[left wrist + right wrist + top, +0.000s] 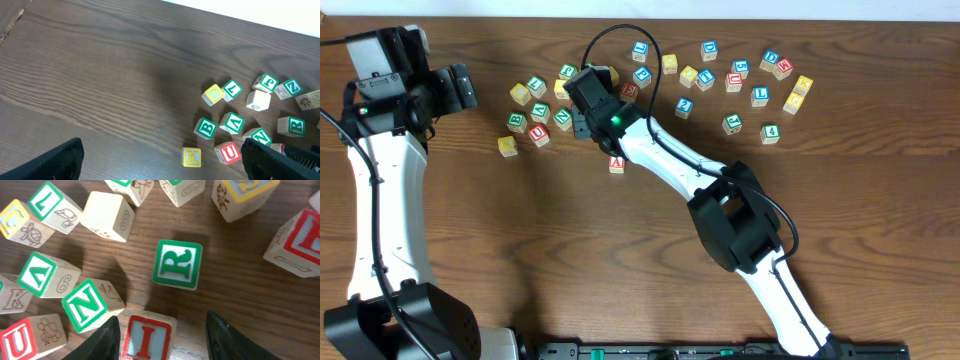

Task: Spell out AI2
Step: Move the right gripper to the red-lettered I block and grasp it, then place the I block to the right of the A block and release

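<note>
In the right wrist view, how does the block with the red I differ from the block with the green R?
The I block has a red letter and frame; the R block has green ones. The I block sits between the fingers of the open right claw; the R block lies free, ahead of them. Both are pale wooden cubes, letter face up.

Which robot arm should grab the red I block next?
The right one. The open right gripper hangs at the red I block, with a finger on each side. The left gripper sits off to the side, away from that block.
</note>
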### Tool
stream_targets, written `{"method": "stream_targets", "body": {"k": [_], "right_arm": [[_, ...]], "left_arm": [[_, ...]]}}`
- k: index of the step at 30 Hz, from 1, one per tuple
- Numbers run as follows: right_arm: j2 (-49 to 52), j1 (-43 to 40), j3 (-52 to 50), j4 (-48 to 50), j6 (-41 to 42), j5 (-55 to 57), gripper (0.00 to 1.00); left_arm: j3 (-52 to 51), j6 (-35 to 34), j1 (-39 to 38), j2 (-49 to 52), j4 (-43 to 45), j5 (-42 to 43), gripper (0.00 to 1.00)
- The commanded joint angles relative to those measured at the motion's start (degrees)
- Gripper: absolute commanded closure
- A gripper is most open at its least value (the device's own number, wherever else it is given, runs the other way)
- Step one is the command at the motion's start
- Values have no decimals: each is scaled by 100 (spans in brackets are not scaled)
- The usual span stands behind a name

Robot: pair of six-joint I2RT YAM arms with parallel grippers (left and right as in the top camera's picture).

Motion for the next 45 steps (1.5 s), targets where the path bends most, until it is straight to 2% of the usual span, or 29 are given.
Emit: {"method": "stream_targets", "body": {"k": [1,16,24,28,39,45], "right_arm": [[238,20,90,116,33,-92,51],[402,52,90,315,74,-87,56],[400,46,92,275,-7,-79,71],[326,35,107,181,-131,-22,75],[-457,-70,109,-422,-234,125,78],[-1137,-282,109,-1482,-229,83,78]], "left_arm": [[131,37,-11,-35,-20,-11,1],[131,37,-11,-35,-20,-11,1],[131,37,-11,-35,-20,-11,1],[131,37,-11,-35,-20,-11,1],[131,37,-11,-35,-20,-11,1],[131,37,-11,-35,-20,-11,1]]}}
